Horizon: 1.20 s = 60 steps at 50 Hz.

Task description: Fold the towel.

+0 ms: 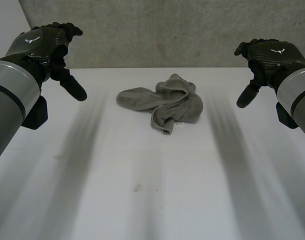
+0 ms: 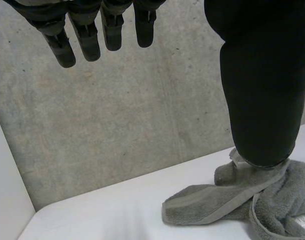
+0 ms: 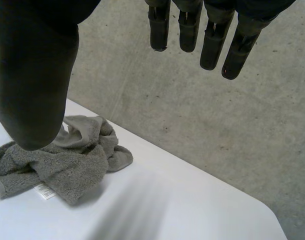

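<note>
A grey towel (image 1: 165,101) lies crumpled in a heap at the middle of the white table (image 1: 142,190), toward its far edge. My left hand (image 1: 47,47) hovers above the table well to the towel's left, open, fingers straight, holding nothing. My right hand (image 1: 267,57) hovers at the same height well to the towel's right, open and empty too. In the left wrist view the towel (image 2: 227,205) lies below and beyond the thumb (image 2: 262,90). In the right wrist view the towel (image 3: 67,160) sits past the thumb (image 3: 35,80), a white label at its near edge.
A grey concrete wall (image 1: 162,30) rises right behind the table's far edge. Bare white tabletop stretches on both sides of the towel and in front of it.
</note>
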### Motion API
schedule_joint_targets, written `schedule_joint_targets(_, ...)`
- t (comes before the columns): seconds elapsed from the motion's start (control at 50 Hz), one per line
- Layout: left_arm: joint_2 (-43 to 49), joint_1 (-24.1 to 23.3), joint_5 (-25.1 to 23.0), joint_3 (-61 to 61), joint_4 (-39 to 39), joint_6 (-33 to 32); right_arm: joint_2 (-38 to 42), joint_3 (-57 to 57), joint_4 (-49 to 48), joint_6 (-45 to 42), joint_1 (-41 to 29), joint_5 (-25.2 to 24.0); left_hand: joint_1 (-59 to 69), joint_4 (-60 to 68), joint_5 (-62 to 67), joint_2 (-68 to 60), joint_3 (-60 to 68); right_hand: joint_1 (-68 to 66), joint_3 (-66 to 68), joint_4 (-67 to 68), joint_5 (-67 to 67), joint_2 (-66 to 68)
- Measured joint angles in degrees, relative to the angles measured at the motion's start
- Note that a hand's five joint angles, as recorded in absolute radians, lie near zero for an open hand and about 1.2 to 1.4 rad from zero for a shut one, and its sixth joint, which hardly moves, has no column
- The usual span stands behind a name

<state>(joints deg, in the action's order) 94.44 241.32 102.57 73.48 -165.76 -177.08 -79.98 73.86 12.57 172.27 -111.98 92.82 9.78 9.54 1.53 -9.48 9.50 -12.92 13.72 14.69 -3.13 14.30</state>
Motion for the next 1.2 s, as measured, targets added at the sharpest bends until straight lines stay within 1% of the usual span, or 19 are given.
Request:
schedule_joint_targets(0.2,1.1,-0.1,0.0,0.3,-0.9,0.0,0.2,0.3,-0.1,-0.1,0.1,-0.8,0.0,0.0,0.0,0.0,0.0,0.0,0.0,0.0,0.0,0.0)
schedule_joint_targets(0.3,3.0,-0.2,-0.1,1.0,-3.8,-0.2,0.6,0.2,0.1,-0.3,0.4,-2.9,0.0,0.0,0.0,0.0,0.0,0.0,0.0,0.0,0.0,0.0)
schedule_joint_targets(0.36,5.7,-0.4,-1.1,1.1,-7.1,-0.3,0.9,0.2,0.2,-0.5,0.7,-4.5,0.0,0.1,0.0,-0.1,0.1,0.0,0.0,0.0,0.0,0.0)
schedule_joint_targets(0.46,14.4,-0.8,-6.4,-1.4,-14.5,-0.4,1.9,0.2,0.1,-0.8,1.0,-6.1,0.2,0.2,0.0,-0.4,0.4,0.0,0.0,0.0,0.0,0.0)
schedule_joint_targets(0.52,21.5,-1.0,-11.4,-5.0,-18.2,-0.5,3.1,0.2,0.0,-1.1,1.0,-6.3,0.2,0.3,0.0,-0.5,0.4,0.0,0.0,0.0,0.0,0.0)
schedule_joint_targets(0.64,34.6,-1.2,-19.3,-14.4,-20.9,-1.3,5.0,0.3,0.0,-2.2,1.0,-6.1,0.2,0.3,0.0,-0.5,0.4,0.0,0.0,0.0,0.0,0.0)
schedule_joint_targets(0.72,44.2,-1.2,-21.8,-22.8,-21.0,-4.5,6.2,0.3,-0.1,-2.9,1.0,-5.9,0.2,0.3,0.0,-0.6,0.5,0.0,0.0,0.0,0.0,0.0)
schedule_joint_targets(0.76,46.9,-1.2,-22.1,-25.5,-21.0,-6.0,6.5,0.3,-0.1,-3.0,1.0,-5.8,0.2,0.3,0.0,-0.6,0.5,0.0,0.0,0.0,0.0,0.0)
schedule_joint_targets(0.82,54.2,-1.2,-22.3,-33.2,-20.8,-10.6,7.1,0.3,-0.1,-3.2,1.0,-5.8,0.4,0.9,0.0,-0.9,0.9,0.0,0.0,0.0,0.0,0.0)
schedule_joint_targets(0.9,60.8,-1.2,-22.2,-40.9,-20.6,-14.7,7.7,0.2,-0.2,-3.2,1.1,-5.8,1.7,2.0,0.0,-2.1,2.1,0.0,0.0,0.0,0.0,0.0)
schedule_joint_targets(0.98,65.4,-1.2,-22.2,-46.6,-20.6,-16.7,8.2,0.2,-0.2,-3.2,1.4,-5.8,5.8,6.1,4.2,-6.1,6.1,0.0,0.0,0.0,0.0,0.0)
schedule_joint_targets(1.08,68.1,-1.2,-22.3,-50.3,-20.6,-17.3,8.8,0.2,-0.2,-3.2,1.8,-5.9,9.5,9.7,7.8,-9.8,9.8,0.0,0.0,0.0,0.0,0.0)
schedule_joint_targets(1.2,68.0,-1.2,-22.2,-50.8,-20.2,-17.2,9.3,0.2,-0.2,-3.2,1.9,-6.0,10.0,10.3,8.4,-10.4,10.4,0.0,0.0,0.0,0.0,0.0)
